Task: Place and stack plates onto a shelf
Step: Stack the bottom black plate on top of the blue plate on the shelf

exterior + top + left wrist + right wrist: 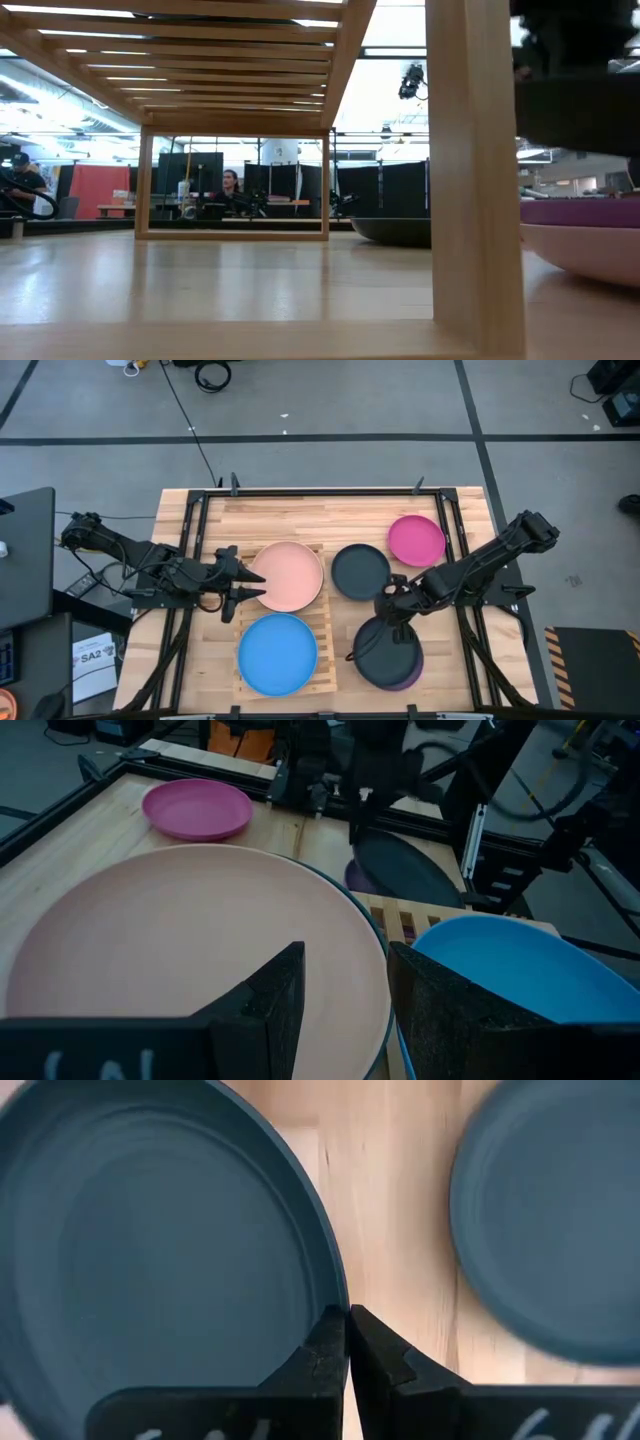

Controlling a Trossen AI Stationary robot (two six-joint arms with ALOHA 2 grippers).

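While right gripper [393, 603] pinches rim of dark grey plate [385, 650], I see shelf [322, 622] lying leftward; left gripper [243, 583], spread, nearer it.

You are finding bare worktop [300, 520] lying open along the far edge. The shelf [322, 630] is sitting crowded: the salmon plate [290, 575] and blue plate [277, 652] are covering it. The dark grey plate [360, 570] and magenta plate [416, 540] are blocking the right side.

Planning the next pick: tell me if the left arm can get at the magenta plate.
Probably not easily: the magenta plate lies far across the table, beside the right arm, with the pink plate in front of the left hand.
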